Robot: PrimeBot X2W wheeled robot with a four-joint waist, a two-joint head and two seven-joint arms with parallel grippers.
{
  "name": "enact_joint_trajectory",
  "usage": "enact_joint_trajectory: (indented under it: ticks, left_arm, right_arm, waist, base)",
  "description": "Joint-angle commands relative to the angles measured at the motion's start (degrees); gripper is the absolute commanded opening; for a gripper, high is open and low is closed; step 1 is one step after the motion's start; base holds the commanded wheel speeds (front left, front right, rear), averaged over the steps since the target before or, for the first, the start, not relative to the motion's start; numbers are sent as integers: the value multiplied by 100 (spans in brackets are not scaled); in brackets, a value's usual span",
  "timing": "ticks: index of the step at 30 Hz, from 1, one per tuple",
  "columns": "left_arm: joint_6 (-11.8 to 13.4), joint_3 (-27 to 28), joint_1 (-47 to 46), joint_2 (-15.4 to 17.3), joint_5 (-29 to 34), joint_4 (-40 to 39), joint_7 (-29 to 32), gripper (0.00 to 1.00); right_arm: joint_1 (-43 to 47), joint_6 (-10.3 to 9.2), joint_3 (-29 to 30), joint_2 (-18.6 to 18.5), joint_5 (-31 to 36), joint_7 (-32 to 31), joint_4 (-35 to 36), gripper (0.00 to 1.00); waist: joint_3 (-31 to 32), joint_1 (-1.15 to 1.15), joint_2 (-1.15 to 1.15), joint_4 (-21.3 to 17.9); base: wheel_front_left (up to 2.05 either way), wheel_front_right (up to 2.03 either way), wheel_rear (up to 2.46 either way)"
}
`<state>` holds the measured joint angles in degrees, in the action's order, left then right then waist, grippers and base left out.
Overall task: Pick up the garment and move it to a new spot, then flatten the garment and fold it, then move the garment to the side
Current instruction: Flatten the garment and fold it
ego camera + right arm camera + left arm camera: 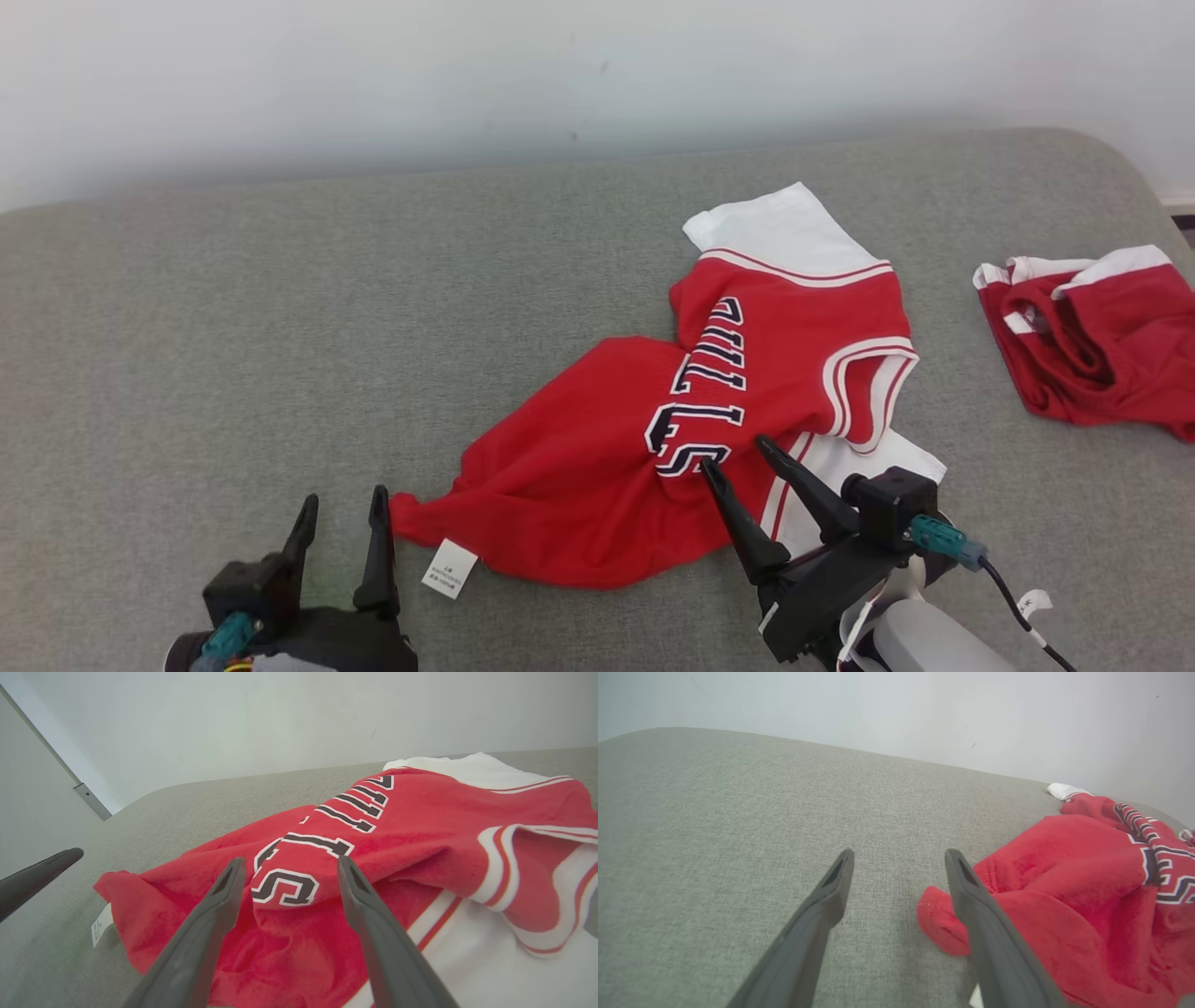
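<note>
Head view: found the garment (597,448) crumpled at centre right on the grey cushion (233,327), neither flattened nor folded. Noted left gripper (344,495), lower left, jaws parted and empty beside its hem; right gripper (734,452), lower right, spread over the lettering, clasping nothing. Judged nearly everything outstanding.

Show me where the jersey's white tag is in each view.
Head view: tag lower left of centre, at the jersey's near corner.
Left wrist view: a white sliver at the bottom edge, right of centre.
Right wrist view: lower left, under the red corner.
Shared landmark: the jersey's dark lettering.
</note>
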<state>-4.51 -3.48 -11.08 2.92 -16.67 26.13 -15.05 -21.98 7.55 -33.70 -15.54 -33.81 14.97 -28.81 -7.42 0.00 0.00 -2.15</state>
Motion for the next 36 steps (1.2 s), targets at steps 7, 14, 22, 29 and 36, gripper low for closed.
enact_joint_trajectory:
  ticks: [7,14,22,29,36]
  left_arm:
    - [-165,-230,-502,-5,-96,994,-18,100]
    - [-256,-877,-691,-7,-352,1825,-13,48]
    - [-220,-776,-770,12,-93,1188,-18,0]
    - [-200,-238,-997,166,623,-283,-18,0]
    - [-241,253,-739,122,961,-1139,-18,0]
  right_arm:
    - [109,-15,111,154,176,26,-48,100]
    - [145,-15,188,179,227,27,-107,100]
    - [114,-15,235,240,265,27,-102,100]
    - [146,-15,340,248,235,27,-146,100]
    - [227,-15,446,335,299,27,-243,100]
  waist:
    - [-55,0,0,-144]
    - [-36,0,0,-122]
    - [-36,0,0,-76]
    - [-38,0,0,-85]
    - [74,0,0,-174]
  base:
    - [0,0,0]
    - [0,0,0]
    - [0,0,0]
    - [0,0,0]
    - [0,0,0]
